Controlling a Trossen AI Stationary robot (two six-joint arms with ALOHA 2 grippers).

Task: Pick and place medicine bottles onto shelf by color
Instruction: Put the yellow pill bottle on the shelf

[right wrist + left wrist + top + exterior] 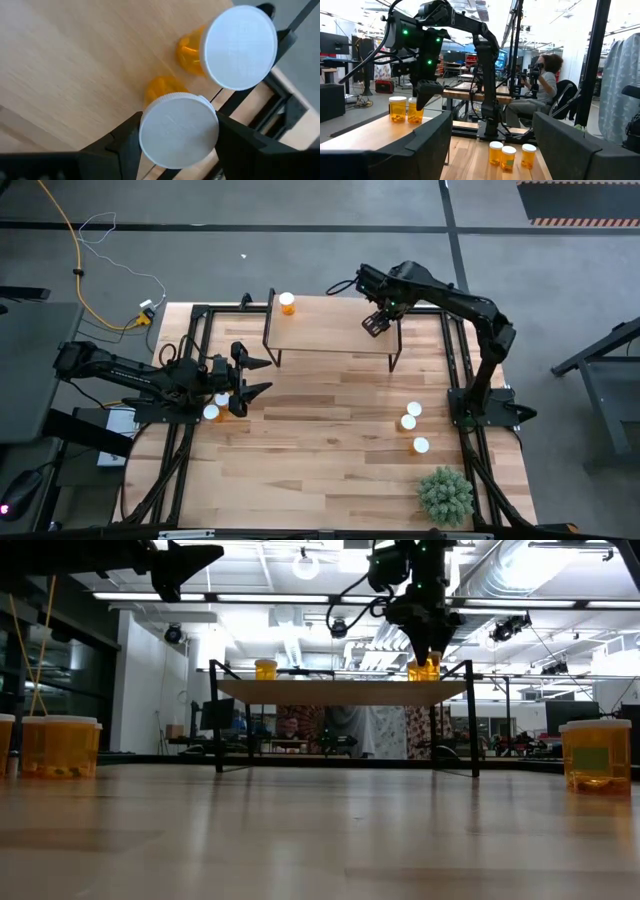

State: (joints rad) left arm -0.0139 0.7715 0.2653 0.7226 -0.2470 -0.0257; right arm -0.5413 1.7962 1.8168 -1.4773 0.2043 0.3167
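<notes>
I am setting a translucent orange, white-capped pill bottle [178,131], clamped in my right hand [376,324], on the low light-wood shelf [330,330] beside another, lowering squarely before releasing, while my left hand [250,375] is waiting open over the counter [330,430].

Bright overhead ceiling lights, glare, foreground tabletop [320,840] perhaps slightly blurred

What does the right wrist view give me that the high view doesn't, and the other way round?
Only the right wrist view: two white-capped bottles side by side on the shelf, the nearer bottle between the right claw fingers, the second bottle beside it.

Only the high view: the left claw open above the left bottles, three bottles on the right, the plant, one bottle at the shelf's left end.

Both: the shelf and the right claw.
</notes>
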